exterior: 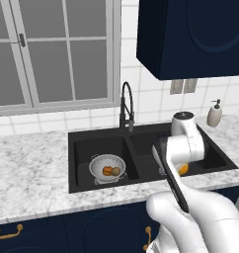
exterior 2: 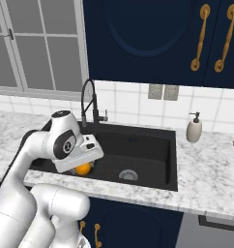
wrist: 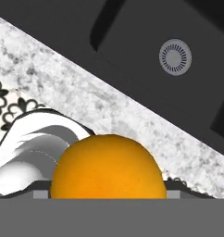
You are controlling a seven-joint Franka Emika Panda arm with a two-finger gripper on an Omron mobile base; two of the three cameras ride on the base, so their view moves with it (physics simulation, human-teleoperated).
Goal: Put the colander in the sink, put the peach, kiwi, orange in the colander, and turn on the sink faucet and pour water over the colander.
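My fingers are closed around the orange (wrist: 106,166), which bulges up right at my hand; from the base it peeks out bright under my gripper (exterior 2: 85,167) over the right basin of the sink (exterior: 222,160). Colander (exterior: 107,167) stands in the left basin with two fruits inside: an orange-coloured one, probably the peach (exterior: 107,171), touching the brown kiwi (exterior: 115,171). Faucet (exterior: 126,106) rises behind the divider between the basins, soap bottle (exterior 2: 194,129) on the counter (exterior 2: 206,169) well to the right.
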